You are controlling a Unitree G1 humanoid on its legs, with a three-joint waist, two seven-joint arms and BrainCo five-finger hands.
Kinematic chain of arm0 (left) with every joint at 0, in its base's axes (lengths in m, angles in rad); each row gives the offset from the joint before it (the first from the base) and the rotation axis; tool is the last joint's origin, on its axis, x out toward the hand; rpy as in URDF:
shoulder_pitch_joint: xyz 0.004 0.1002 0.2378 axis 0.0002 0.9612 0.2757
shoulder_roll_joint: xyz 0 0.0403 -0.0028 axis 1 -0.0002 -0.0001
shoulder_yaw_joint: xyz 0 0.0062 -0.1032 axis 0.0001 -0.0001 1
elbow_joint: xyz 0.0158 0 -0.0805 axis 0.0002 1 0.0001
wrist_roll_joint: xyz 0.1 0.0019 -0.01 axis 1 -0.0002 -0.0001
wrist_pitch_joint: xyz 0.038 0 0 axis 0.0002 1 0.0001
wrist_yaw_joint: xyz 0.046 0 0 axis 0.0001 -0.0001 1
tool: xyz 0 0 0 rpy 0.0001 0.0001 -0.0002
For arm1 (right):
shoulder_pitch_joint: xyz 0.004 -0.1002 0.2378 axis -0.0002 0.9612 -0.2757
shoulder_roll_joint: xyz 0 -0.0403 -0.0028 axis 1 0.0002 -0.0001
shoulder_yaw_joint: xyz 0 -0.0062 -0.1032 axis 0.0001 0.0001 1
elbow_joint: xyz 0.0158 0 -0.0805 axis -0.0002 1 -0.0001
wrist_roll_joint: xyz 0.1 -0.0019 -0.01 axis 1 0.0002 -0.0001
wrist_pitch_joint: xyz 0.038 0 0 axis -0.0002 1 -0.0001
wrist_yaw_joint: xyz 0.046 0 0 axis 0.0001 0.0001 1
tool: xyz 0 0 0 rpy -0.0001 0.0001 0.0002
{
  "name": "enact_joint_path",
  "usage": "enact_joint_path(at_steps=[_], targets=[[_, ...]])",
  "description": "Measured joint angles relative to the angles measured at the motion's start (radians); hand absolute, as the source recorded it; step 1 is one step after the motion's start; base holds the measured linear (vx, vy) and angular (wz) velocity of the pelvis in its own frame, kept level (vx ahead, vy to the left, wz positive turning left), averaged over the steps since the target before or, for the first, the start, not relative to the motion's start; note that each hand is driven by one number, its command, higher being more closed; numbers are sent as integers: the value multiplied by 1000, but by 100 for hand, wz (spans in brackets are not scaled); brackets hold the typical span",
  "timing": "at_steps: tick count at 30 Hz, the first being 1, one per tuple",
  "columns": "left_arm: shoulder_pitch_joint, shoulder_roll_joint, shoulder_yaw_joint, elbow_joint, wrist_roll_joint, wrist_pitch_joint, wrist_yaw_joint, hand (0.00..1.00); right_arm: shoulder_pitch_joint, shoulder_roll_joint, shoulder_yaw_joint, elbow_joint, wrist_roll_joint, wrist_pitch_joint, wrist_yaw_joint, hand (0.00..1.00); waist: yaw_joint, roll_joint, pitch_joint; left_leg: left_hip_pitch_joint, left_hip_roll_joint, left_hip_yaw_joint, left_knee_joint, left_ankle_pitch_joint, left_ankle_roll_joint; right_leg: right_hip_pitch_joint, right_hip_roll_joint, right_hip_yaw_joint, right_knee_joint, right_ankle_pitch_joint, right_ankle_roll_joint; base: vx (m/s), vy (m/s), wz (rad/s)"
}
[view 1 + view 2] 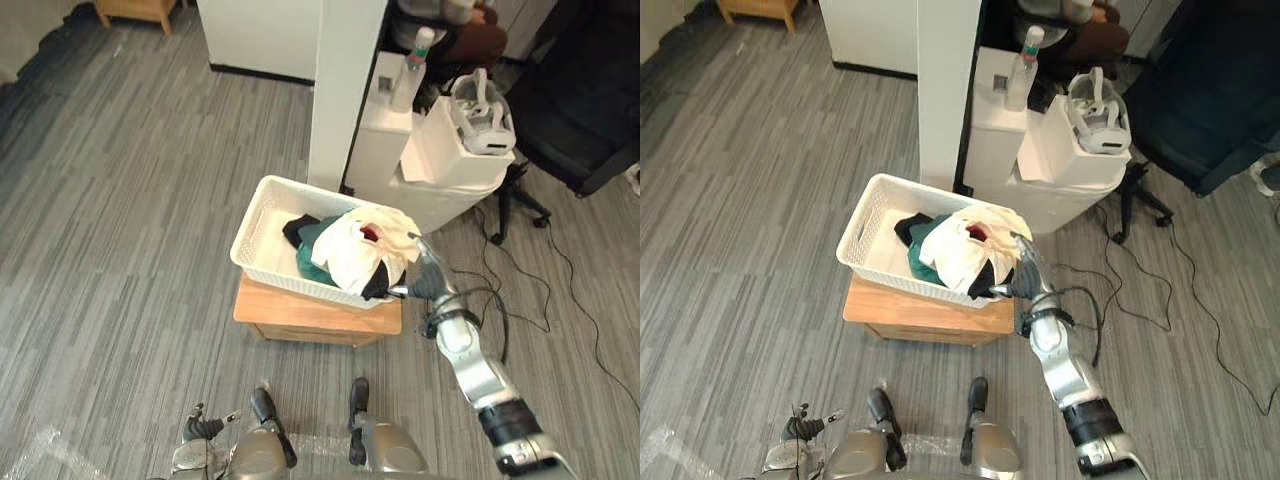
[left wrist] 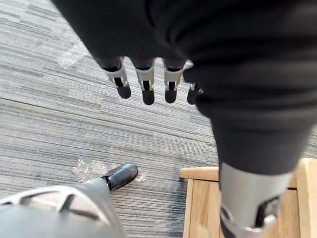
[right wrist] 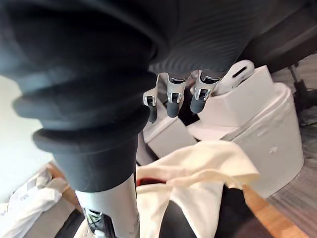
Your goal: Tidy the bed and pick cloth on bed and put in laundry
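White plastic basket [image 1: 262,215] sits on a low wooden stool [image 1: 300,312] on grey carpet [image 1: 120,250]. It holds a heap of clothes. A cream cloth [image 1: 350,250] lies on top, spilling over the basket's right side and hiding that rim. A green cloth [image 1: 318,240] and a black cloth [image 1: 297,228] show only as edges from under it. A small red patch sits in a fold of the cream cloth; what it is cannot be made out. More dark fabric hangs below the cream cloth at the near rim, partly covered.

The right hand [image 1: 425,275] is at the basket's right side, just beside the cream cloth. In its wrist view the fingers [image 3: 171,96] are straight and spread above the cloth, curled round nothing; whether any tip touches the fabric cannot be told.

The left hand [image 1: 200,430] hangs low over the carpet, beside the robot's left leg. Its fingers [image 2: 144,82] point down at a slant, apart, holding nothing.

Behind the basket, a headset [image 1: 482,115] rests on white boxes with a bottle [image 1: 412,65] beside them. A black chair [image 1: 580,110] is cut off at the right edge.
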Motion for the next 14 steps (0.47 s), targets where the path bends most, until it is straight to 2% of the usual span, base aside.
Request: enact_joint_path(at_steps=[2, 3, 6, 12, 14], targets=[[7, -1, 0, 13, -1, 2, -1, 0, 58, 23, -44, 2, 13, 4, -21, 0, -9, 6, -17, 3, -2, 3, 0, -1, 0, 2, 0, 3, 0, 0, 0, 3, -3, -8], [15, -2, 1, 19, -1, 5, -1, 0, 88, 45, -69, 16, 32, 5, -38, 0, -23, 10, -21, 11, -3, 4, 0, -2, 1, 10, -1, 4, -1, 0, 0, 7, -7, -5], [27, -8, 8, 27, -2, 19, -1, 0, 155, 87, -100, 121, 64, 7, -64, 0, -25, 20, -31, 36, -2, 15, 0, -7, -2, 31, -1, 6, -7, 0, 0, -5, -6, -9], [28, -39, 56, 69, -4, 34, -1, 0, 183, 160, -97, 597, 181, 9, -67, 0, -19, 51, -65, 54, -3, 26, -1, -8, -1, 55, -1, 4, -19, -4, 5, -1, 0, 0], [36, -49, 78, 77, -5, 37, -1, 0, 147, 155, -126, 691, 246, 6, -61, 0, -20, 57, -72, 66, -4, 34, -1, -12, 1, 69, -2, 6, -22, -11, 8, -8, 8, -8]])
